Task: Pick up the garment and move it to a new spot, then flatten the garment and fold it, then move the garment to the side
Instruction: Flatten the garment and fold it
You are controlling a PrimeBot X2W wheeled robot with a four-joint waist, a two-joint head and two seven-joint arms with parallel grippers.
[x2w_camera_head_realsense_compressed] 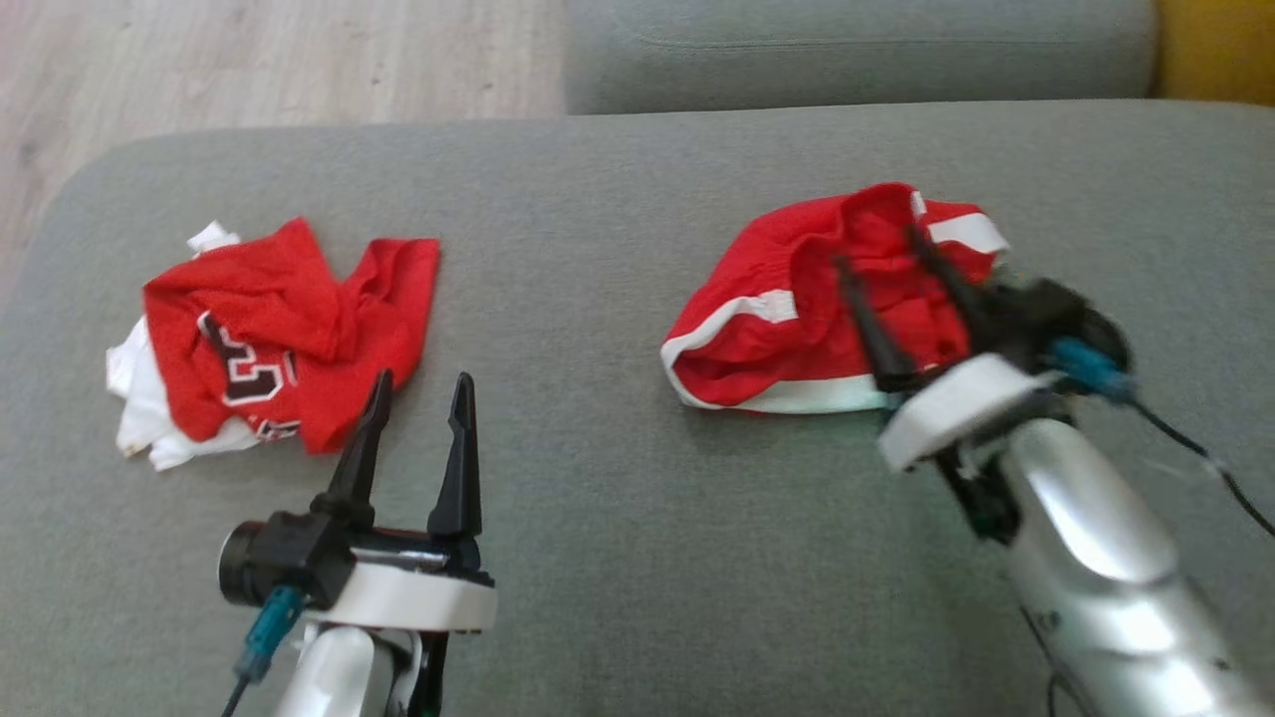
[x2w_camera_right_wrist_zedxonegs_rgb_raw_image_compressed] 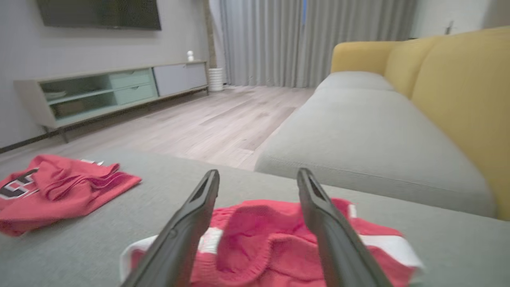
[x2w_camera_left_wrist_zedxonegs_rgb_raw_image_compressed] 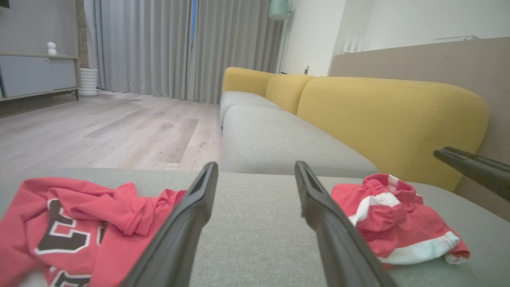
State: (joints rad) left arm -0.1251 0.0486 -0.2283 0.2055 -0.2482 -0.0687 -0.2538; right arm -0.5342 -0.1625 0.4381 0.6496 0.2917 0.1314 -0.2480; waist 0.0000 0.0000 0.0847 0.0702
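Observation:
The garment, a pair of red shorts (x2w_camera_head_realsense_compressed: 767,339) with white trim, lies crumpled on the right half of the grey cushion (x2w_camera_head_realsense_compressed: 598,478). My right gripper (x2w_camera_head_realsense_compressed: 877,249) hovers over the shorts' right part, open, fingers spread and holding nothing. In the right wrist view the shorts (x2w_camera_right_wrist_zedxonegs_rgb_raw_image_compressed: 263,239) lie just beneath that gripper (x2w_camera_right_wrist_zedxonegs_rgb_raw_image_compressed: 258,172). My left gripper (x2w_camera_head_realsense_compressed: 423,378) stands open at the lower left, apart from the shorts and beside a red jersey. In the left wrist view the shorts (x2w_camera_left_wrist_zedxonegs_rgb_raw_image_compressed: 394,227) sit to the right of my open left gripper (x2w_camera_left_wrist_zedxonegs_rgb_raw_image_compressed: 255,165).
A crumpled red jersey (x2w_camera_head_realsense_compressed: 279,319) with a dark number lies over white cloth on the cushion's left side. A second grey seat (x2w_camera_head_realsense_compressed: 857,50) and a yellow backrest (x2w_camera_left_wrist_zedxonegs_rgb_raw_image_compressed: 390,119) lie beyond. Wooden floor (x2w_camera_head_realsense_compressed: 249,60) borders the cushion's far left.

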